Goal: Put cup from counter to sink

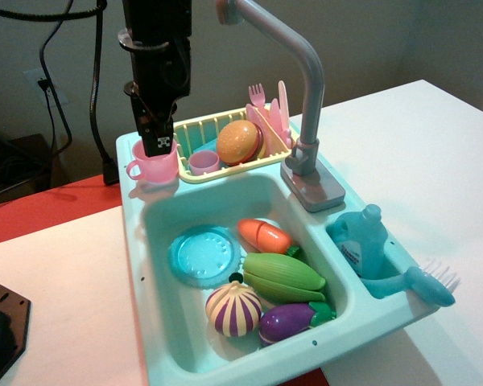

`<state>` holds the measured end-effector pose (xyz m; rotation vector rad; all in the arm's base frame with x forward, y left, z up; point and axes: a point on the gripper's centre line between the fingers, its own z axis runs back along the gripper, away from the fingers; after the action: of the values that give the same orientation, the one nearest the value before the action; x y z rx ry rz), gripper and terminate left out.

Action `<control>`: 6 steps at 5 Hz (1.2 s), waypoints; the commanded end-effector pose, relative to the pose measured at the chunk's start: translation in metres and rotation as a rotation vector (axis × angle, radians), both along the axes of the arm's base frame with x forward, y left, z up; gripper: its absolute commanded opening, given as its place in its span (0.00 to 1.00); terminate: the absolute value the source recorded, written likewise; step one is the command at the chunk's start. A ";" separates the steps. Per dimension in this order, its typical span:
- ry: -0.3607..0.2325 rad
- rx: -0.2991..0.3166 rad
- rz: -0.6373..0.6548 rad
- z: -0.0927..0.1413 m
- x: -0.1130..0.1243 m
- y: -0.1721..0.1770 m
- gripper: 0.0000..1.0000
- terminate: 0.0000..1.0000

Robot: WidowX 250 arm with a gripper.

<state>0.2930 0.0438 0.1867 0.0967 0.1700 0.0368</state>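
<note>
The light-pink cup (151, 167) stands upright on the teal counter (134, 191) at the back-left corner of the sink unit, handle to the left. My black gripper (159, 145) hangs straight down over it, with its fingertips at the cup's rim. The jaws read as one dark mass, so I cannot tell whether they grip the rim. The sink (165, 215) lies just in front of the cup and holds a teal plate (204, 256) and several toy vegetables.
A yellow dish rack (195, 129) just right of the cup holds a purple cup (203, 163), a burger (240, 141) and pink utensils (270, 112). The grey faucet (306, 80) rises at the back right. A blue soap bottle (362, 241) and brush (427, 283) sit at the right.
</note>
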 end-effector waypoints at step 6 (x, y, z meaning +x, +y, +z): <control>0.044 0.035 0.015 -0.032 -0.011 0.010 0.00 0.00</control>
<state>0.2823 0.0520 0.1334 0.1189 0.2856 0.0368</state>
